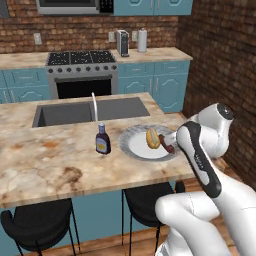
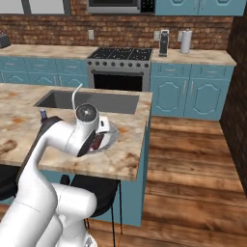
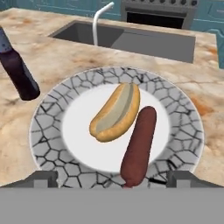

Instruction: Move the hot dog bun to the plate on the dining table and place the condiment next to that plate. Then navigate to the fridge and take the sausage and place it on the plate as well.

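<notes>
**Hand view: sausage down beside the bun, fingers spread**

Hand view looks at a slant across the plate (image 3: 48, 131), its cracked grey rim ringing a white centre. At mid-frame the hot dog bun (image 3: 115, 112) lies split side up, and just right of it the sausage (image 3: 139, 146) runs diagonally toward the bottom edge, its lower end on the rim. The two appear to touch or nearly so. Both fingertips (image 3: 41, 178) stand wide apart at the bottom corners, either side of the sausage's end and pinching nothing, so the gripper (image 3: 116, 180) reads as having let go.

At upper left, the condiment (image 3: 19, 72) stands on the dining table (image 3: 52, 57) just off the plate's rim, where the task wants it. From the left base view, the bottle (image 1: 103, 139) sits centre-frame, left of the plate (image 1: 131, 145).

Judging by this layout, every item is in place.
</notes>
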Robot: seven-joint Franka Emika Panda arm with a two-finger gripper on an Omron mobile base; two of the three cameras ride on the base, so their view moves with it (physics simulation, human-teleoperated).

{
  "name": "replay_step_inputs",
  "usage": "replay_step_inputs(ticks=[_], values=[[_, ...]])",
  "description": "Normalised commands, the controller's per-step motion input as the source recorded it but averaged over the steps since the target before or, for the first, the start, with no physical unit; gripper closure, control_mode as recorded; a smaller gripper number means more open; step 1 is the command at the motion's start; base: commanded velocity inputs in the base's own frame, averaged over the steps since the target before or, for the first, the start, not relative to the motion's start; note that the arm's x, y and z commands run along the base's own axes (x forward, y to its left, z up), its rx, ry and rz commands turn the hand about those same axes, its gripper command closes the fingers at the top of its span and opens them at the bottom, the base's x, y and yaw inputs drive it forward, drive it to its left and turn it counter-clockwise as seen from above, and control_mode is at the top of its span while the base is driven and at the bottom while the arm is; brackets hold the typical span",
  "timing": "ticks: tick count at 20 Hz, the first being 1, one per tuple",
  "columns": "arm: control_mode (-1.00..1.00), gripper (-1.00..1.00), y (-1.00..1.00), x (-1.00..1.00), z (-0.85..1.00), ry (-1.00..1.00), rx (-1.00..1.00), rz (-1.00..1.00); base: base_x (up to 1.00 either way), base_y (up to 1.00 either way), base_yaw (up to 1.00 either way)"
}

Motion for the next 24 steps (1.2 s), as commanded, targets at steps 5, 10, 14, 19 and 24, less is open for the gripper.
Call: replay_step_inputs(ticks=[5,10,14,19,24], values=[[-1.00,-1.00,0.00,-0.64,0.62,0.00,0.00,0.00,0.00,0.00,0.00],[-1.00,-1.00,0.00,-0.66,0.59,0.00,0.00,-0.01,0.00,0.00,0.00],[-1.00,-1.00,0.00,-0.66,0.61,0.00,0.00,-0.01,0.00,0.00,0.00],[-1.00,-1.00,0.00,-0.65,0.49,0.00,0.00,-0.01,0.00,0.00,0.00],[-1.00,-1.00,0.00,-0.66,0.34,0.00,0.00,-0.06,0.00,0.00,0.00]])
